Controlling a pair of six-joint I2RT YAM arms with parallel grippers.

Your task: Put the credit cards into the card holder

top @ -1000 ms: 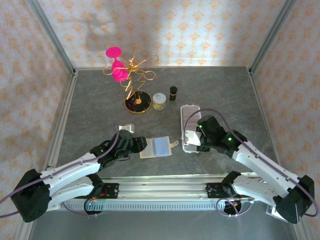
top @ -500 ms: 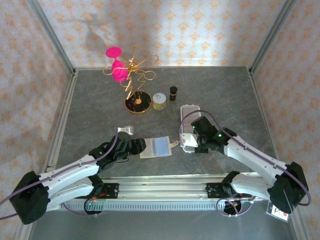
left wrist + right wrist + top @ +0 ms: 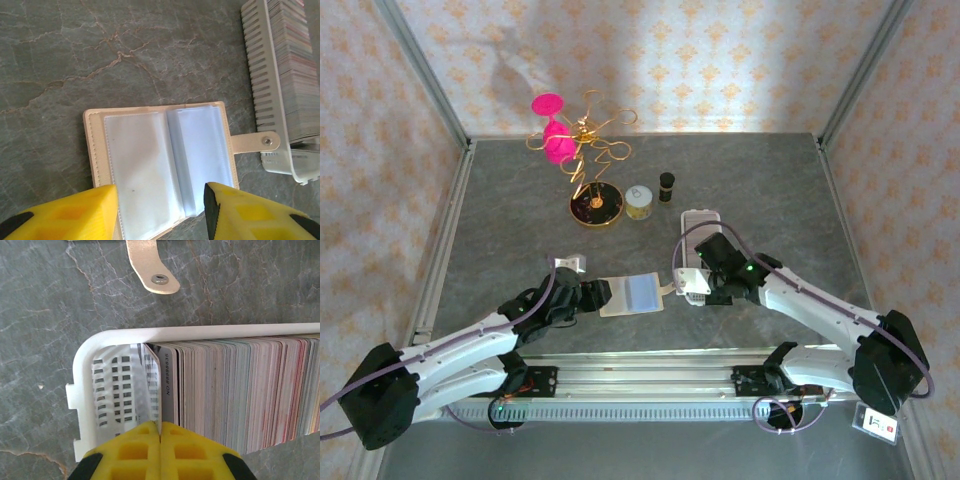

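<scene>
The card holder (image 3: 632,295) lies open on the stone table, a cream-beige wallet with clear sleeves (image 3: 160,160) and its snap strap (image 3: 255,142) pointing right. My left gripper (image 3: 160,212) is open, its yellow fingers (image 3: 65,212) straddling the wallet's near edge. Right of it, a white slotted case (image 3: 698,235) holds a tight row of credit cards (image 3: 240,385). My right gripper (image 3: 160,427) hangs over the case's near end, shut on one thin credit card (image 3: 152,385) seen edge-on, tilted away from the row. From above a whitish bracket shows on the right gripper (image 3: 704,282).
At the back stand a gold wire stand with pink pieces (image 3: 585,170), a small round jar (image 3: 639,202) and a dark little bottle (image 3: 667,186). A metal rail (image 3: 650,365) runs along the near edge; wallpapered walls close in the sides.
The right arm has come down over the case's near end, still pinching the card. The left arm and the wallet have stayed put.
</scene>
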